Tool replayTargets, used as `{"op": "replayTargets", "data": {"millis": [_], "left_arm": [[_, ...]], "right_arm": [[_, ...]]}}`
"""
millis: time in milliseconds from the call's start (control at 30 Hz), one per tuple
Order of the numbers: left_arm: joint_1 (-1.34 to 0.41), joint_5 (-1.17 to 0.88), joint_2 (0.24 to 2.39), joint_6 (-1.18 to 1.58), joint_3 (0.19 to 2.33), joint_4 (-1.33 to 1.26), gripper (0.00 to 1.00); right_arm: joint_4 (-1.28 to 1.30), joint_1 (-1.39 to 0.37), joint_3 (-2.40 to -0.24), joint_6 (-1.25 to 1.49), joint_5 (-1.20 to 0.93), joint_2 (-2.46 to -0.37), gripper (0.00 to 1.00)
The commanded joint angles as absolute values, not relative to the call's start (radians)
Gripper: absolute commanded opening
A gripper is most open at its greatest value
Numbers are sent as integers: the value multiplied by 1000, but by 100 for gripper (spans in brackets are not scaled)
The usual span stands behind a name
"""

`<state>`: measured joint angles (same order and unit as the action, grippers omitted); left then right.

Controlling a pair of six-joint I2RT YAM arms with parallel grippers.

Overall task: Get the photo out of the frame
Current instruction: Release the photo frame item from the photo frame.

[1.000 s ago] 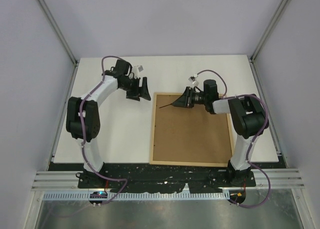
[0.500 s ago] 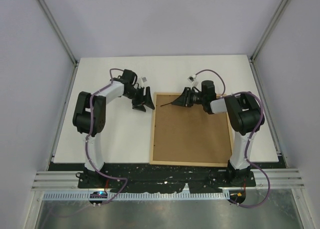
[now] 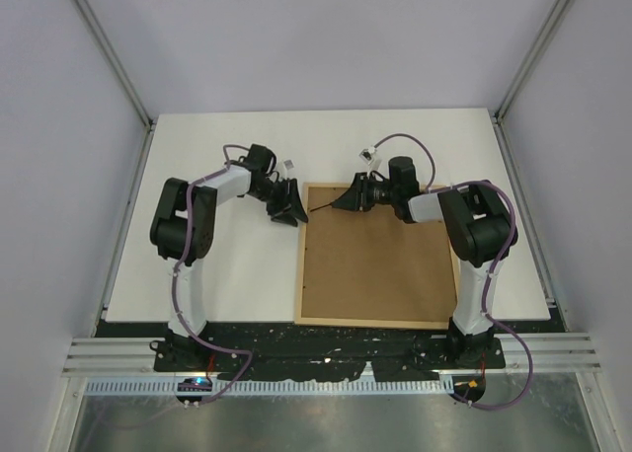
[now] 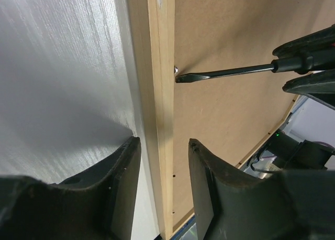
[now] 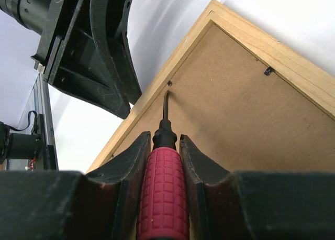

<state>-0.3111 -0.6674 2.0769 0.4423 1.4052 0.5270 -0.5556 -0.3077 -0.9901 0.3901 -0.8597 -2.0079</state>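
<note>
— What are they working on?

— A plain white worktop, matt, inside a booth with pale grey-lilac walls and thin metal posts running up the back corners. Both arms are bolted to a black base strip along the near edge.

— And the frame?

— The frame lies flat on the right half of the worktop, back upward, so only the brown backing board and the light wooden edge show. The photo is hidden underneath.

— The right end effector?

— The right end effector is clamped on the red handle of a screwdriver. It reaches low over the far left corner of the frame. The blade tip sits at a small metal tab on the inner side of the left wooden strip.

— The left one?

— The left end effector is at that same corner. Its fingers stand apart, one over the white worktop and the other over the backing board, with the wooden strip between them. I cannot tell whether they touch the wood.
</note>
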Motion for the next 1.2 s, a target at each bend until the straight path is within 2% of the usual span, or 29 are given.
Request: {"op": "replayTargets", "data": {"millis": [0,600,1167], "left_arm": [[-322,-695,2092,463,1397,495,44],[-365,-652,2106,477,1381,502,29],[-433,-614,2137,495,1447,572,17]], "right_arm": [[-594,-318,-988,351,-801,-2000,8],[-650,-321,-985,365,-790,-1985,8],[-482,-362,-1054,279,-818,-2054,8]]}}
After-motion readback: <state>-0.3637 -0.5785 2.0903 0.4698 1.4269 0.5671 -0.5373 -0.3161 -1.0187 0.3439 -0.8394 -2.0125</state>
